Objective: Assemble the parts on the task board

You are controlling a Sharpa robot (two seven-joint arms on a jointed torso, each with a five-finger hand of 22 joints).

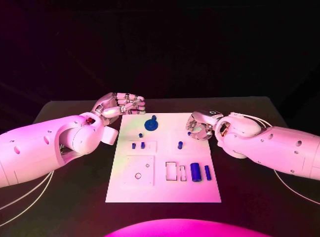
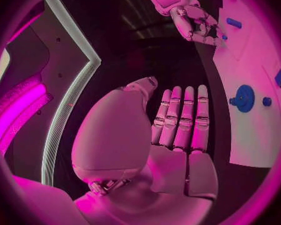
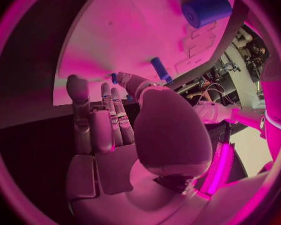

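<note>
Showing board (image 1: 163,192) mid-counter (image 1: 60,111), blue parts (image 1: 195,172) lying on it, disc (image 1: 151,124) near far edge. Left robot hand (image 1: 121,105) at far-left corner, fingers straight, empty. Right robot hand (image 1: 200,126) over right edge, fingers parted, holding nothing.

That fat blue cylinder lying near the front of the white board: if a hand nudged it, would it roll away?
Probably. The blue cylinder is round and lies on its side on the flat white board, so a sideways nudge would likely roll it. It looks solid and stiff, and its smooth surface might slip in a loose pinch.
</note>
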